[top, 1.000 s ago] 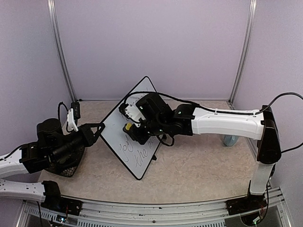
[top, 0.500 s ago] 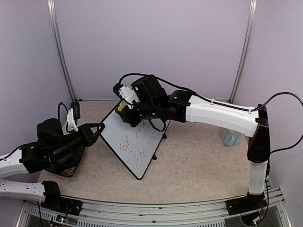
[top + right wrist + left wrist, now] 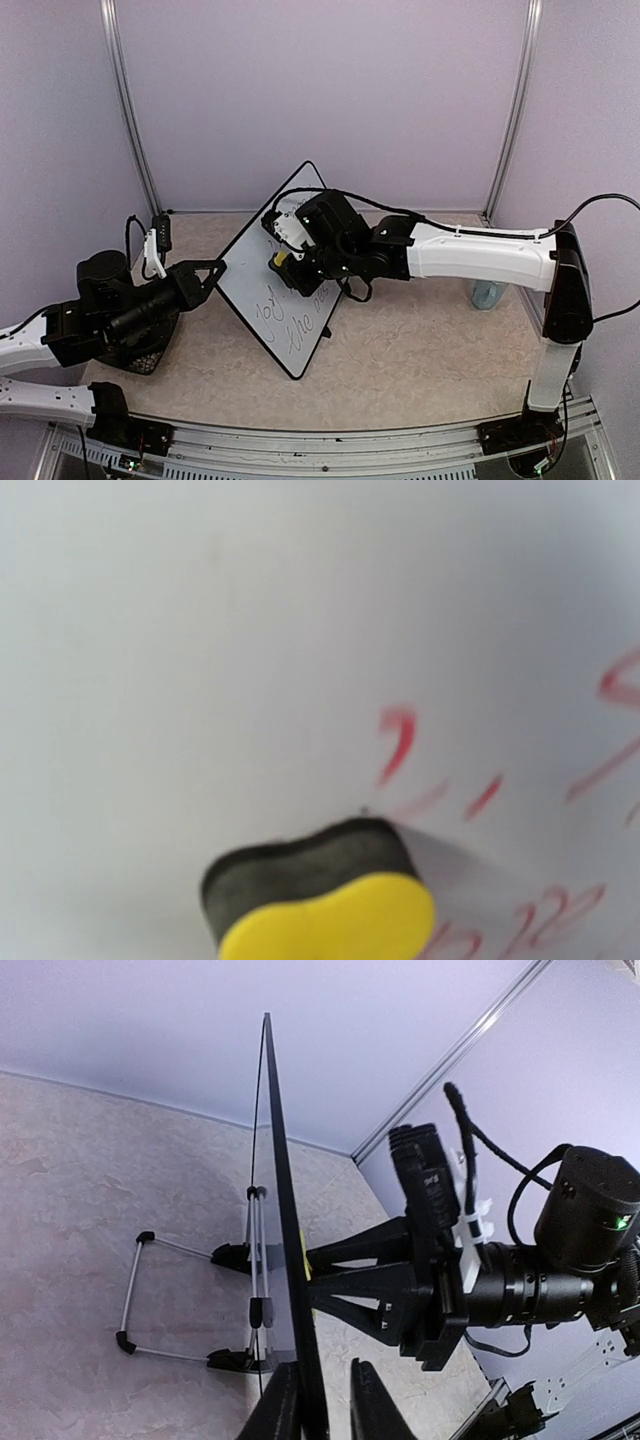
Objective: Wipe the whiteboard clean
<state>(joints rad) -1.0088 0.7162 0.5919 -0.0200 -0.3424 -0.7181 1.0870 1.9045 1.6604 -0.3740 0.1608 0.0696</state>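
We see the table [image 3: 420,350] carrying the whiteboard [image 3: 245,270], which stands propped and leaning back on a wire stand [image 3: 130,1290] behind it. One corner of the board points up and its face is turned toward the right arm.

The right arm [image 3: 480,258] reaches in from the right of the whiteboard and across its upper half. The left arm [image 3: 60,335] lies low to the left of the whiteboard. A black mesh basket [image 3: 150,350] sits under that arm, left of the board and apart from it.

The left gripper [image 3: 212,272] is at the whiteboard's left edge. In the wrist view its fingers [image 3: 280,1410] straddle the thin frame at a narrow spread, with a slit of light between the board and one finger.

The right gripper [image 3: 285,262] is closed on a yellow sponge eraser [image 3: 279,258], whose dark felt side is pressed to the whiteboard's face.

Handwriting [image 3: 290,320] covers the whiteboard's lower half, and there is more near the top corner. A few strokes lie just beside the eraser.

A small bluish object [image 3: 487,295] stands well to the right of the whiteboard; we cannot tell what it is.
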